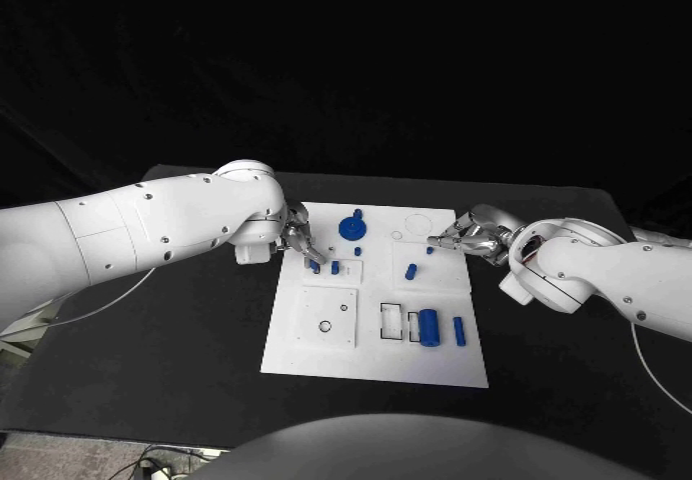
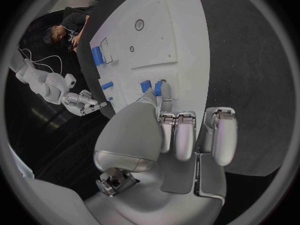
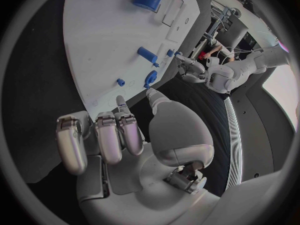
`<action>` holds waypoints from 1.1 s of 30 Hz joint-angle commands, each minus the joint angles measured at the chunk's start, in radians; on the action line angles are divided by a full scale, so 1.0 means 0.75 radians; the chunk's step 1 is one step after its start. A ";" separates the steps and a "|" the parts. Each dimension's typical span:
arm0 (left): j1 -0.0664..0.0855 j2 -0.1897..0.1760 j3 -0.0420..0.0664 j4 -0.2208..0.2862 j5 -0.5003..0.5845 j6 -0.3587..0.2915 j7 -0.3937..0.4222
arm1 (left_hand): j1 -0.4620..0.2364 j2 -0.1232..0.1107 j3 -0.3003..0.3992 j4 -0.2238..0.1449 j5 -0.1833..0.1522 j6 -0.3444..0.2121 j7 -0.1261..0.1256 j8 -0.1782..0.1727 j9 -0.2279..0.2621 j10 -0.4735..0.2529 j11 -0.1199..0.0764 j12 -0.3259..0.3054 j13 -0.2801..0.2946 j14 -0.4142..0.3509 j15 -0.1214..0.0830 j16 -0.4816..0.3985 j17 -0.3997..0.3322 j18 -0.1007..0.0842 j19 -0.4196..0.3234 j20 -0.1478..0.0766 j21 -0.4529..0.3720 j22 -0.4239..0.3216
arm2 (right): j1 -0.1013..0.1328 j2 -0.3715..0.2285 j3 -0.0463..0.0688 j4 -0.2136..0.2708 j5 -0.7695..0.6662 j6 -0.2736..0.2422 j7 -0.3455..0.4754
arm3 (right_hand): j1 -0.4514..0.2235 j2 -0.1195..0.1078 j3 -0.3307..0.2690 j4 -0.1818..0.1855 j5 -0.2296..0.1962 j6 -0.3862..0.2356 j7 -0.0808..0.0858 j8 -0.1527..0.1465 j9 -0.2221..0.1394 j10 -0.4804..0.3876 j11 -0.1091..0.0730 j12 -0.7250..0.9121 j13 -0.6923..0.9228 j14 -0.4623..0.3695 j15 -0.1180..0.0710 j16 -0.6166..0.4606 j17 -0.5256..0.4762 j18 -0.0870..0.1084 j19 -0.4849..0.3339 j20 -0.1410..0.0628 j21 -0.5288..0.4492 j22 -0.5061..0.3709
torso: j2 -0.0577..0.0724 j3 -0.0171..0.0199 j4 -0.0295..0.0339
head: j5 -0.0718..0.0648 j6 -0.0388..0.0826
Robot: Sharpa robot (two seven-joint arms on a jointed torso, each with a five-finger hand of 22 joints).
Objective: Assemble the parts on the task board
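Left hand: our silver left hand (image 1: 300, 240) pinched a small blue peg (image 1: 316, 266), upright near the white task board's (image 1: 433, 370) left edge.
Right hand: our right hand (image 1: 459, 238), farther off, hovered at the right edge, fingers curled, holding nothing.

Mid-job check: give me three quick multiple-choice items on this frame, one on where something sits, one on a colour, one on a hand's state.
1. Where on the task board does the large blue cylinder lie?
A. far edge
B. near part, toward the robot's right
C. off the board

2. What colour are the parts?
A. blue
B. red
C. yellow

3. What is the left hand doing?
A. resting off the board
B. lifting the board
C. fingertips down at a small blue part

Answers: 1 B, the head view shows it beside a black-outlined slot near the robot. 2 A, every piece is blue. 3 C, the left wrist view shows fingertips at the part.
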State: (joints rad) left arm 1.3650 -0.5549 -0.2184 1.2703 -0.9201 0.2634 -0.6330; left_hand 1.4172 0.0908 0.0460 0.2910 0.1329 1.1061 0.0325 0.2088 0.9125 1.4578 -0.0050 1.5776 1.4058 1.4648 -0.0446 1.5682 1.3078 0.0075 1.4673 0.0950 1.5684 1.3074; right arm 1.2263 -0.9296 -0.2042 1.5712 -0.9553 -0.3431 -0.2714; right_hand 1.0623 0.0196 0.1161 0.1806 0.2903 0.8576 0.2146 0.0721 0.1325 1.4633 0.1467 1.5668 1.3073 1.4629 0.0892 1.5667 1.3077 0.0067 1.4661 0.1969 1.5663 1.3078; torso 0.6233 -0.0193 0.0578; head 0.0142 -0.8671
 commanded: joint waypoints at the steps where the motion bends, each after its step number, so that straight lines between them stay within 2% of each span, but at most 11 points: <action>1: -0.002 0.006 0.000 0.002 -0.011 0.018 0.004 | 0.148 0.133 0.011 0.000 0.009 0.003 -0.002 0.009 0.002 0.151 -0.023 -0.009 0.220 0.141 0.008 0.003 0.351 -0.010 0.138 -0.002 0.003 0.351 | -0.001 0.000 0.000 0.002 -0.013 0.008 0.008 | 0.004 0.005 -0.010 -0.001 0.004 -0.001 0.008 0.008 0.001 0.143 0.008 0.005 0.351 0.144 0.010 0.005 0.351 -0.009 0.140 0.010 0.006 0.351 | 0.000 0.0001 0.0002 | 0.000 0.000; 16: -0.015 0.009 0.000 -0.005 -0.040 -0.005 0.016 | 0.149 0.132 0.014 -0.001 0.009 0.002 -0.001 0.009 0.001 0.151 -0.023 -0.009 0.220 0.141 0.008 0.003 0.351 -0.010 0.138 -0.002 0.003 0.351 | -0.001 -0.002 0.000 0.002 -0.013 0.009 0.008 | 0.004 0.005 -0.010 -0.001 0.004 -0.001 0.008 0.008 0.001 0.143 0.008 0.005 0.351 0.144 0.010 0.005 0.351 -0.009 0.140 0.010 0.006 0.351 | 0.000 -0.0001 -0.0013 | 0.001 -0.003; 33: -0.016 0.013 0.000 -0.020 -0.050 -0.023 0.022 | 0.150 0.132 0.017 -0.001 0.009 0.001 -0.001 0.009 0.001 0.151 -0.023 -0.009 0.220 0.141 0.008 0.003 0.351 -0.010 0.138 -0.002 0.003 0.351 | -0.001 -0.001 0.000 0.002 -0.013 0.010 0.006 | 0.004 0.005 -0.010 -0.001 0.004 -0.001 0.008 0.008 0.001 0.143 0.008 0.005 0.351 0.144 0.010 0.005 0.351 -0.009 0.140 0.010 0.006 0.351 | 0.000 -0.0009 -0.0008 | 0.001 -0.006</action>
State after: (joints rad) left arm 1.3528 -0.5482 -0.2186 1.2559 -0.9507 0.2519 -0.6285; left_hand 1.4240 0.0893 0.0512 0.2911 0.1362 1.1024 0.0363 0.2101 0.9124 1.4578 -0.0049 1.5743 1.4146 1.4648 -0.0446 1.5682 1.3075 0.0075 1.4673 0.0950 1.5684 1.3073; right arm 1.2263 -0.9310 -0.2042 1.5718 -0.9553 -0.3430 -0.2713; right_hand 1.0623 0.0196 0.1161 0.1806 0.2902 0.8576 0.2146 0.0721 0.1321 1.4634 0.1467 1.5669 1.3079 1.4629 0.0892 1.5667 1.3074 0.0067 1.4661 0.1969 1.5663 1.3075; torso 0.6232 -0.0198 0.0571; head 0.0149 -0.8712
